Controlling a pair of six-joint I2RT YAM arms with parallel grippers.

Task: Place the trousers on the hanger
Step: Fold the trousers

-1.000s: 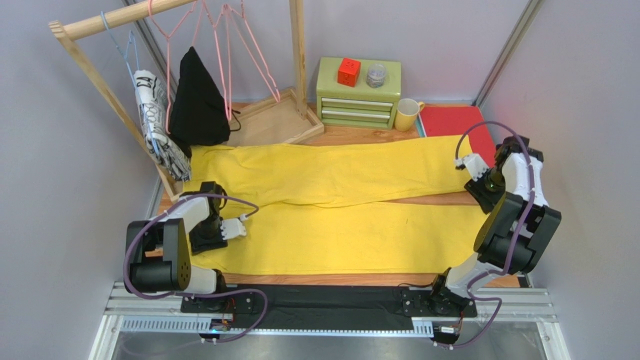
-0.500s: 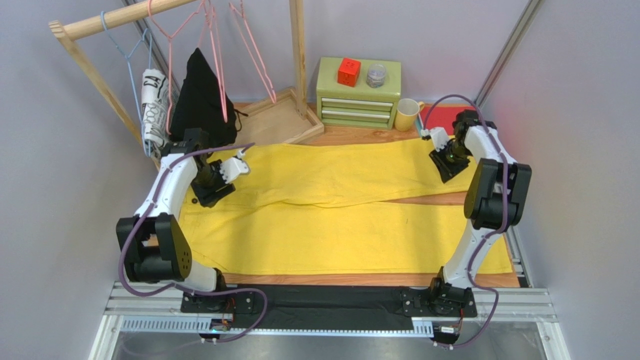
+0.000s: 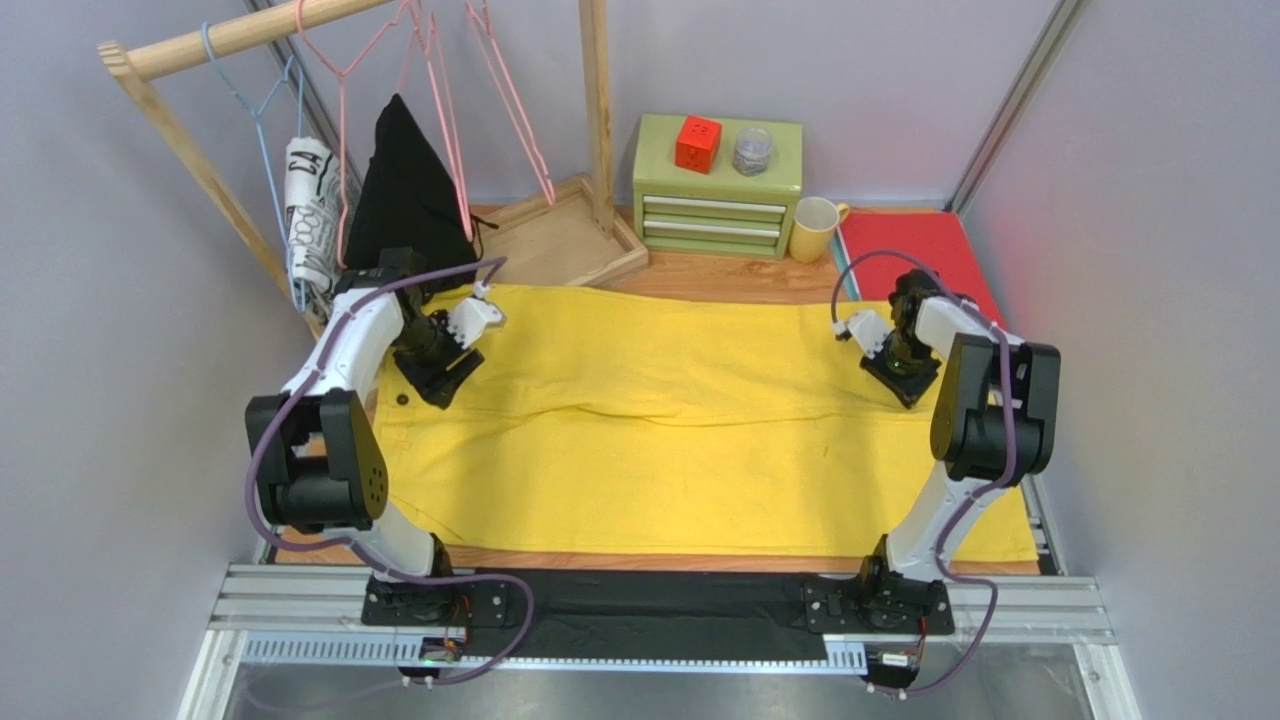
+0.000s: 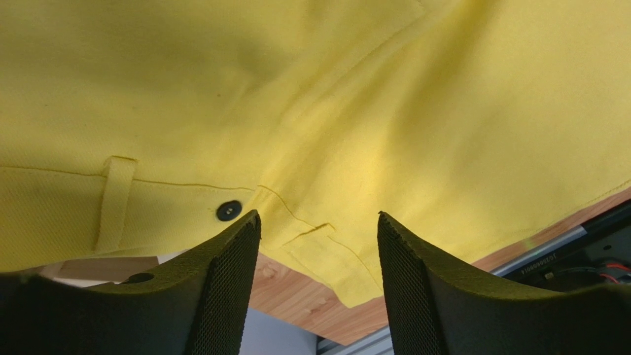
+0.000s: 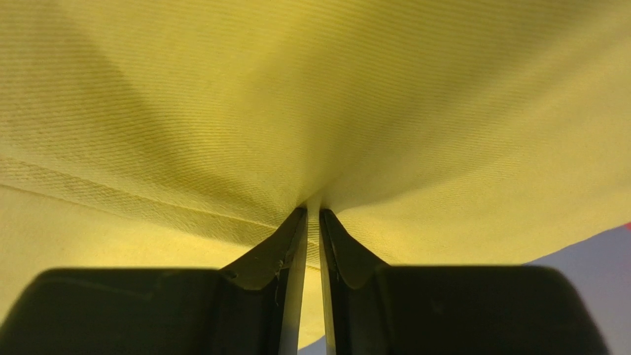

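Note:
The yellow trousers lie flat across the table, waist at the left and legs running right. My left gripper hovers open over the middle of the waist. In the left wrist view its fingers frame the waistband and a black button, with nothing between them. My right gripper is shut on the far leg's end. In the right wrist view the cloth bunches where it is pinched at that gripper's tips. Pink hangers hang on the wooden rack at the back left.
A light blue hanger, a patterned garment and a black garment hang on the rack. A wooden tray, a green drawer box, a yellow mug and a red mat line the back.
My left arm swung from the near left up to the middle of the waist, its jaws widening slightly. My right gripper shut on the far leg's end and drew it nearer.

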